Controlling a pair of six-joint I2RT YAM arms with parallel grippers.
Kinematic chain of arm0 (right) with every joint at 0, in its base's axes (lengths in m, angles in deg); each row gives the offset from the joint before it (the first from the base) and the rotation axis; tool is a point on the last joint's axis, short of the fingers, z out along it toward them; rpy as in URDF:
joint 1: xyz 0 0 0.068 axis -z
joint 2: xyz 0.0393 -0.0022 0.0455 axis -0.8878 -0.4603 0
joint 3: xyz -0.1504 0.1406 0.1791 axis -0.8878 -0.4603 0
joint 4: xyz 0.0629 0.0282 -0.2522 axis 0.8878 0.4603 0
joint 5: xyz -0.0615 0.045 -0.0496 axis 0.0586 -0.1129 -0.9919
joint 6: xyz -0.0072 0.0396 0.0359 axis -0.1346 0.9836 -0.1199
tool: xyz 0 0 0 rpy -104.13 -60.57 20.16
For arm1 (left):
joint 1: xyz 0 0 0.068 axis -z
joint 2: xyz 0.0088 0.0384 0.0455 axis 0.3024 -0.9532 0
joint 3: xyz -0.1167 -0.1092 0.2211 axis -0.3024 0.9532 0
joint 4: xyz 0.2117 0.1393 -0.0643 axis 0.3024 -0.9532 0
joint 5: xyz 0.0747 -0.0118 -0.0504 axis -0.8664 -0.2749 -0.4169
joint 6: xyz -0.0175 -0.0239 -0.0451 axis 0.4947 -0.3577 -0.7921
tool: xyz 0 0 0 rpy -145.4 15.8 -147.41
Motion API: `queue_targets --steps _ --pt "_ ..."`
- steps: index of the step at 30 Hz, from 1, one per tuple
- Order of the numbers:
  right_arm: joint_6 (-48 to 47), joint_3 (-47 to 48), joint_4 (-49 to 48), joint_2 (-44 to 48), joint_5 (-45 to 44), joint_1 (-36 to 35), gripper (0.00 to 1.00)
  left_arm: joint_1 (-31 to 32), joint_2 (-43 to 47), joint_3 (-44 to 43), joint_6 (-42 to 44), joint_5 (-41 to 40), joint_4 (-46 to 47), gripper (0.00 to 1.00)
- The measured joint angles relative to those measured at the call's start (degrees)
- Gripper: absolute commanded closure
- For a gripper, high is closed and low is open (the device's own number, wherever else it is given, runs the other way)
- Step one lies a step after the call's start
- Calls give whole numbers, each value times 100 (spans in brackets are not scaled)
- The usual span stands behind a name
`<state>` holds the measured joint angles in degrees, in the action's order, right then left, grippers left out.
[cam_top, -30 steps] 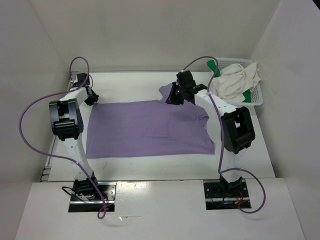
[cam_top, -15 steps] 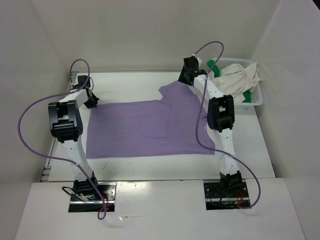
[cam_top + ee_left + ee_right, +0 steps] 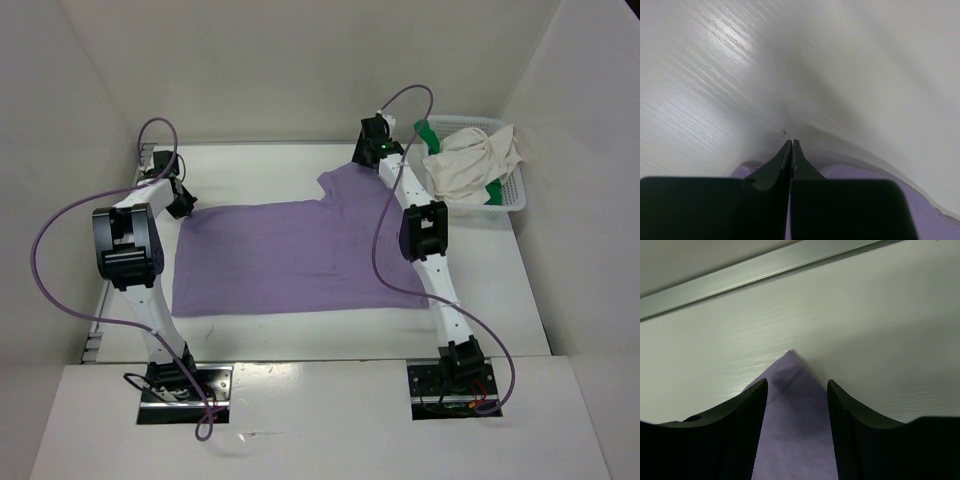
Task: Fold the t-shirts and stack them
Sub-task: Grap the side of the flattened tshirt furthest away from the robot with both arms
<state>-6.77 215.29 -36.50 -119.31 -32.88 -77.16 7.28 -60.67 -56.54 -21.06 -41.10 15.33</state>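
Reaching farther, right gripper (image 3: 797, 385) is spreading wide over the lavender t-shirt (image 3: 290, 255) sleeve tip; left gripper (image 3: 791, 144) is sitting closed at its hem corner; limp, light cloth is likely wanting corner pinches.

spread t-shirt (image 3: 300, 255) on table (image 3: 260, 168), basket (image 3: 513, 198) far right, shirts (image 3: 470, 160) inside

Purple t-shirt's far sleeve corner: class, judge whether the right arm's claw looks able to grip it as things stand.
Probably yes. The right claw stands open, and the sleeve corner of the purple t-shirt lies flat between its fingers, with nothing over it.
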Motion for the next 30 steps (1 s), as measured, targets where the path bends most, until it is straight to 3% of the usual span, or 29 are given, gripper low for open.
queue_targets --steps 4,7,13,16,17,20,30 --pt "0 57 -61 -59 111 0 42 0 2 0 2 2 -28 100" --pt "15 57 -85 -59 247 28 48 0 11 0 2 4 -59 100" --pt "225 59 -133 -83 656 109 64 15 57 0 2 46 -83 100" --pt "330 144 -168 -151 758 173 79 28 87 0 2 48 -85 100" --pt "343 173 -164 -177 785 186 88 31 96 0 2 48 -87 100" --pt "466 310 -160 -278 820 219 99 55 118 0 2 48 -85 100" --pt "647 763 448 -225 1137 308 100 85 310 105 -11 149 -79 100"
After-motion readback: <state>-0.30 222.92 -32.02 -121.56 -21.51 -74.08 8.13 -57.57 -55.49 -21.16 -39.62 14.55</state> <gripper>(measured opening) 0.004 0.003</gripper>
